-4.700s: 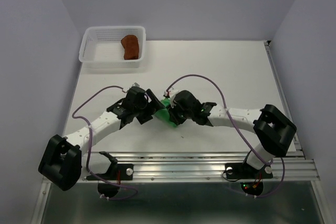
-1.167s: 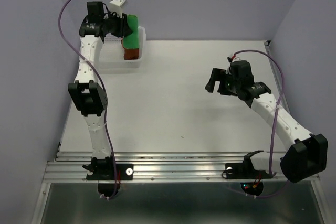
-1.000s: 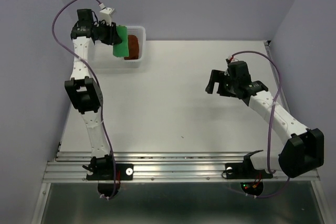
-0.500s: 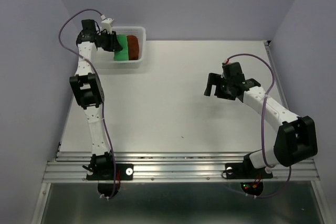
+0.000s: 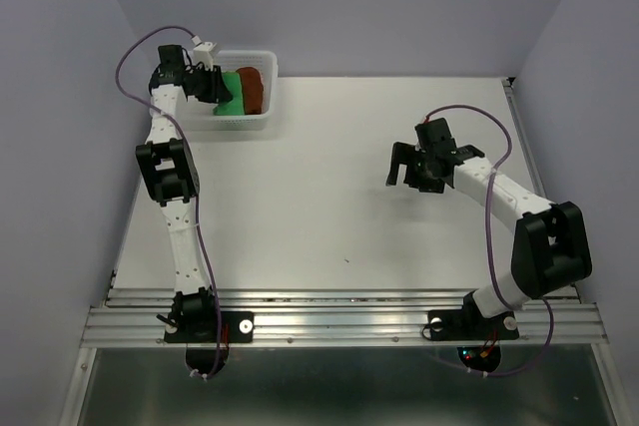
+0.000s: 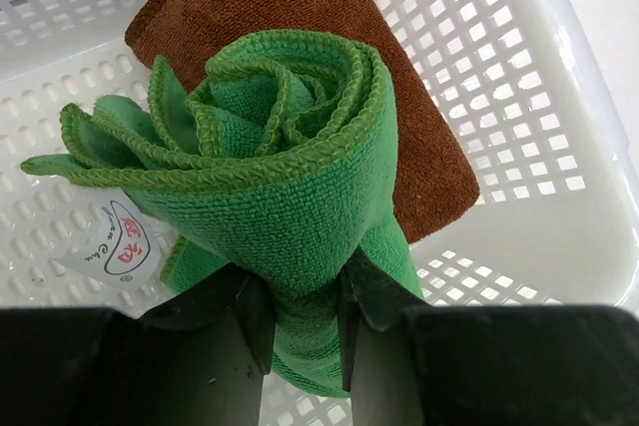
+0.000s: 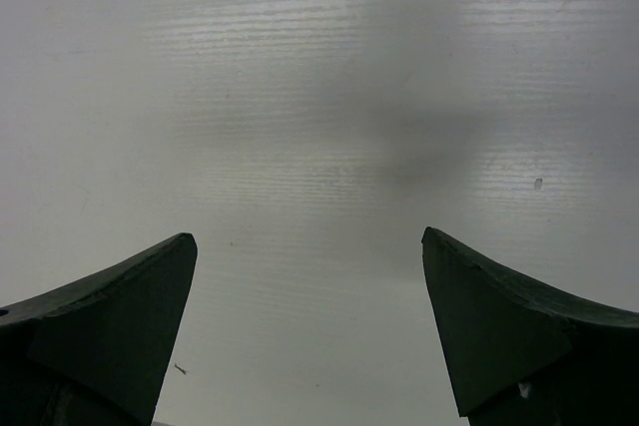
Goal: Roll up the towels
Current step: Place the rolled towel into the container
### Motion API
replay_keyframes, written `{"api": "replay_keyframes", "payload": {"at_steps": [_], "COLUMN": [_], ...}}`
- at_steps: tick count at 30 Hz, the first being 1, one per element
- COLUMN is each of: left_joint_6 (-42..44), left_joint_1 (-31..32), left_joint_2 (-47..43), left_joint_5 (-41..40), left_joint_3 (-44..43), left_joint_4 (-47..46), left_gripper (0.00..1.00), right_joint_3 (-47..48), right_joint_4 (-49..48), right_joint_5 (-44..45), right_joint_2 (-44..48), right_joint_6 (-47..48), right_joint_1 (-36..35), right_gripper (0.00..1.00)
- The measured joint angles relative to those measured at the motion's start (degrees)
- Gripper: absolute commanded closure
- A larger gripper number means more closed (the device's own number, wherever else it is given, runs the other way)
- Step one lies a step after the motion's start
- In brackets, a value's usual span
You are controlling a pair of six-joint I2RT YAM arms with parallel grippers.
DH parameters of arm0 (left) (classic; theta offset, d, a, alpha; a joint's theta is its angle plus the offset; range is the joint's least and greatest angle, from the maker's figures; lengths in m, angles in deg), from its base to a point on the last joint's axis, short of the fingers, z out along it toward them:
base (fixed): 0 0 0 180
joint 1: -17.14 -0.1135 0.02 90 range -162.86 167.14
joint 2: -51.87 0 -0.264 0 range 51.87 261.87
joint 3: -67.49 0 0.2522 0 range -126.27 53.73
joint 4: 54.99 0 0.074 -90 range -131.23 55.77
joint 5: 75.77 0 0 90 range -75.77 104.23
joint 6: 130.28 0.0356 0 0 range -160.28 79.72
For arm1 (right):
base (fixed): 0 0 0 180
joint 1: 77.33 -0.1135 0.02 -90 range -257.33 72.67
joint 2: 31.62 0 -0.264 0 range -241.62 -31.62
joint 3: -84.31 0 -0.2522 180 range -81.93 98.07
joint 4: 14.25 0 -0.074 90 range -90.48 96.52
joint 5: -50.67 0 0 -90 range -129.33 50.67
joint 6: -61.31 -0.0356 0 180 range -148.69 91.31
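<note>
— Left fingers [image 6: 252, 331] first: how set?
— Clamped on the lower end of the rolled green microfibre towel [image 6: 270, 137], spiral end turned toward the wrist camera.
— Right fingers [image 7: 110, 316]?
— Spread wide, gripping nothing, hanging over the bare white surface [image 7: 319, 97], well apart from everything else.
— Where exactly, that green roll?
— Inside the white plastic mesh basket [image 6: 559, 97] at the far left corner, just beside the brown cloth towel [image 6: 300, 7] lying there. Cannot tell whether resting on the basket floor or held just off it.
— Changed lately?
— Plenty. Seconds ago, worked mid-surface between both arms. Since then lifted, swung over the basket rim and lowered in. Right arm pulled back to its own side meanwhile.
— Meaning?
— Rolling of this one looks done. Likely only a release left, then a clean withdrawal without snagging the loose edge or uncoiling the roll.
</note>
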Motion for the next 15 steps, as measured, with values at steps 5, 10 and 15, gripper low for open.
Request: {"api": "replay_keyframes", "payload": {"at_steps": [5,10,15], "left_joint_6": [-0.13,-0.76,-1.70], "left_joint_1": [-0.31,-1.16,-1.73], "left_joint_2": [0.07,0.07,0.09], "left_joint_5": [-1.07,-3.13,-5.18], "left_joint_3": [0.00,0.00,0.00], "left_joint_4": [-0.07,-0.74,-1.95], "left_gripper": [1.00,0.84,0.58], "right_joint_3": [0.33,0.42,0.44], "right_joint_4": [0.31,0.37,0.39], "right_joint_5": [-0.02,-0.07,-0.09], "right_joint_2": [-1.60,-2.82,-3.23], "right_joint_6": [-0.22,-0.22,-0.22], "right_joint_1": [0.00,0.00,0.00], "right_gripper": [0.00,0.00,0.00]}}
